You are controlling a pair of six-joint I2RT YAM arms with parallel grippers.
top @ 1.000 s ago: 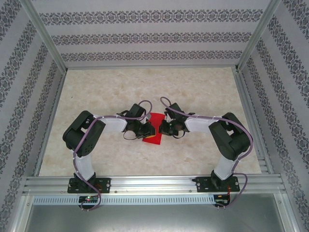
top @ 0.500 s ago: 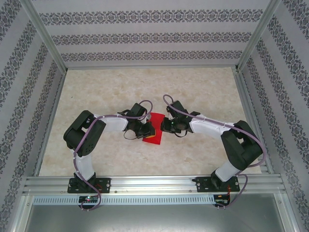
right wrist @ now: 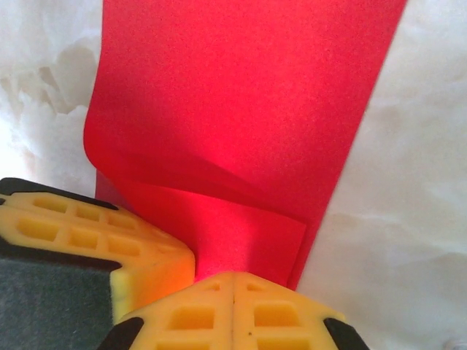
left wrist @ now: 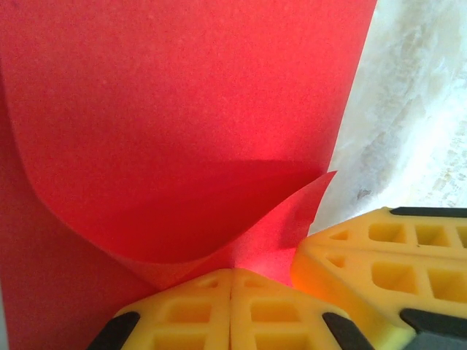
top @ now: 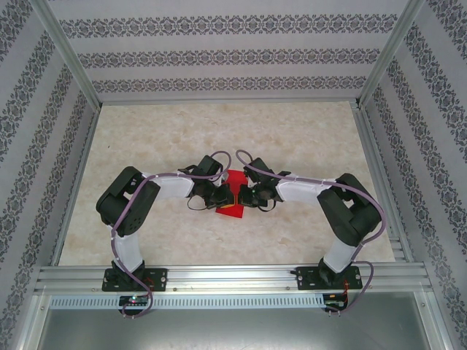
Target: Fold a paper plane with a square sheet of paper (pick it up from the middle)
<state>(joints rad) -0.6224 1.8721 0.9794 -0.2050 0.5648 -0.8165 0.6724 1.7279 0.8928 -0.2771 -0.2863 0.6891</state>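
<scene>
Two robot arms meet at the centre of a pale, marble-patterned counter (top: pixel 292 138). Both bend inward over the square sheet of paper (top: pixel 232 211), a bright red strip lying just below the middle of the overhead frame. The left hand (top: pixel 219 194) and the right hand (top: pixel 246 195) come in from either side and nearly touch above the sheet.

In the left wrist view, the left hand's yellow pads (left wrist: pixel 190 313) are pressed together at bottom centre. They are closed on a raised, curling flap of the red paper that runs down into the seam between them. A yellow finger (left wrist: pixel 379 255) of the right hand sits just beside them at lower right.

The right wrist view shows much the same. The right hand's pads (right wrist: pixel 277 313) are shut at bottom centre and pinch a lifted fold, while the rest of the sheet lies flat toward the top of the frame.

Walls (top: pixel 219 44) papered in grey floral bands enclose the counter on three sides. Aluminium posts (top: pixel 69 55) stand at the corners, and an aluminium rail (top: pixel 233 277) carries the arm bases along the bottom.
</scene>
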